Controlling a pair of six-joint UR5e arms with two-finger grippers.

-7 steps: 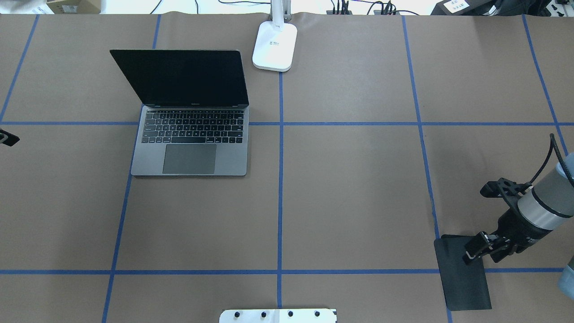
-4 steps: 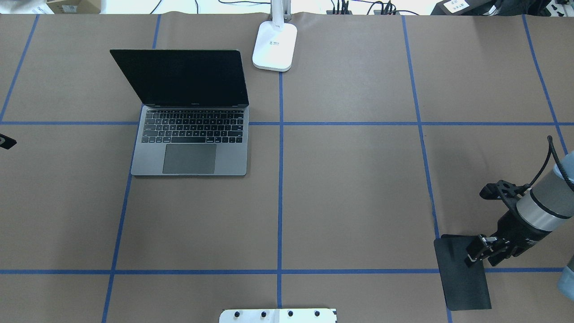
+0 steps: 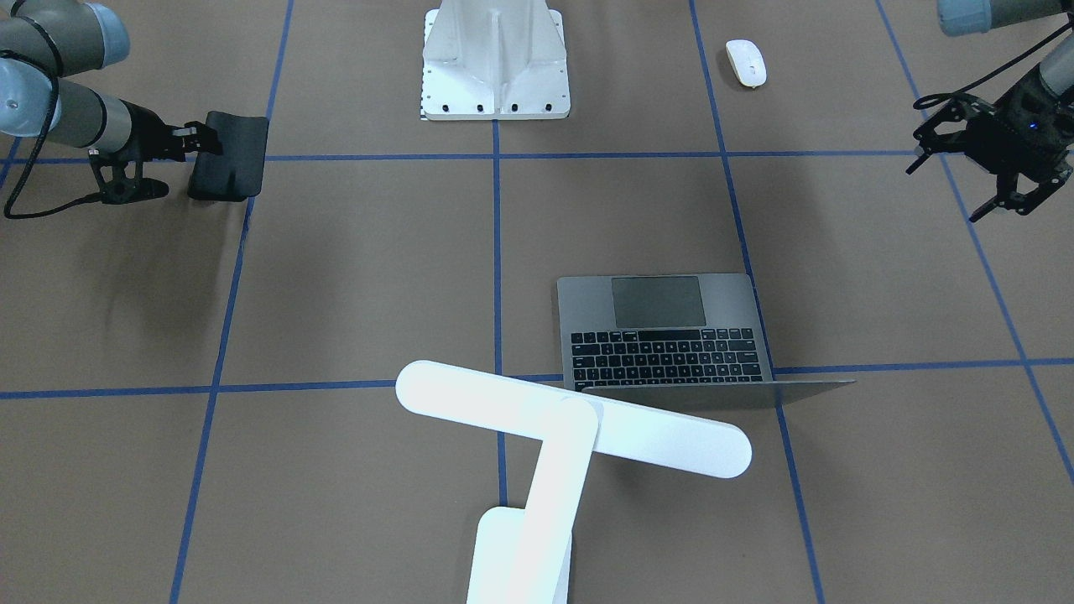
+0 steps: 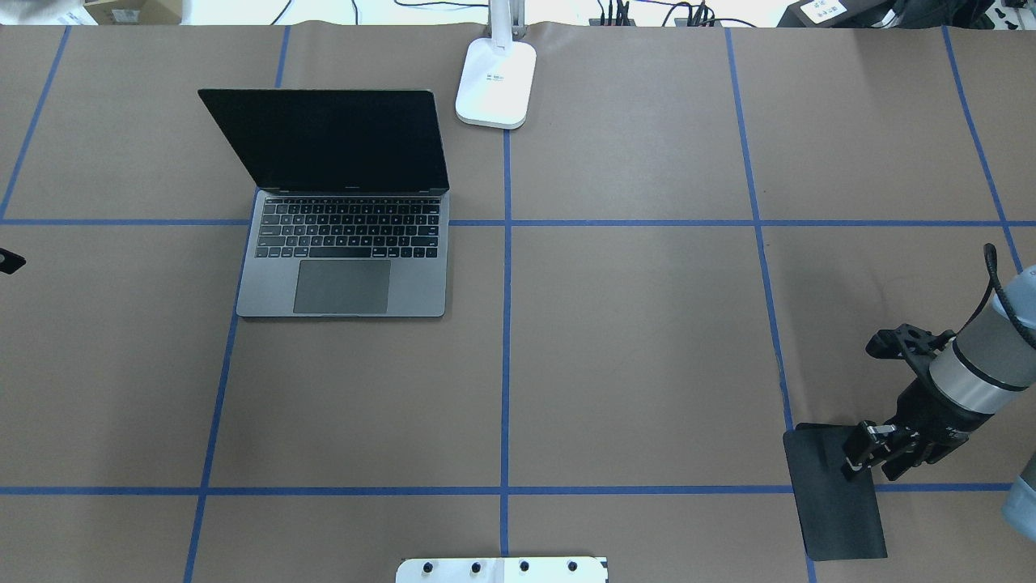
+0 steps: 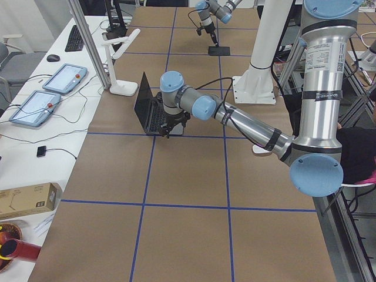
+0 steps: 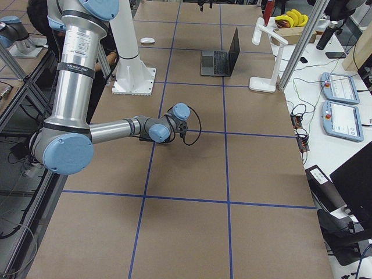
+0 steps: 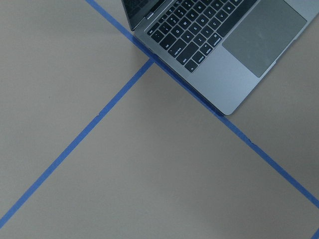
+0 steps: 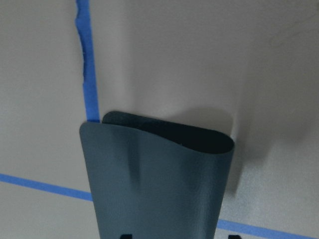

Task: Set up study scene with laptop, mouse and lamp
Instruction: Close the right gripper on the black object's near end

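Note:
The laptop (image 4: 340, 275) stands open at the back left, its screen dark, and its front corner shows in the left wrist view (image 7: 229, 45). Just right of it is the lamp (image 4: 495, 85), whose bar head (image 3: 570, 415) reaches over the laptop's back edge. The mouse (image 3: 746, 62) lies near the robot's side, left of the pedestal. My left gripper (image 3: 1000, 211) hangs open and empty above the table, left of the laptop. My right gripper (image 4: 862, 453) is part open over one edge of a black mat (image 4: 834, 502), whose end curls up off the table (image 8: 159, 174).
A white ribbed pedestal (image 3: 495, 63) stands at the robot's edge in the middle. Blue tape lines (image 4: 506, 356) divide the brown table into squares. Cables and boxes line the far edge.
The right wrist has drifted slightly toward the robot's side, still over the mat, which stays put. The left gripper's tip has slid farther off the overhead view's left edge.

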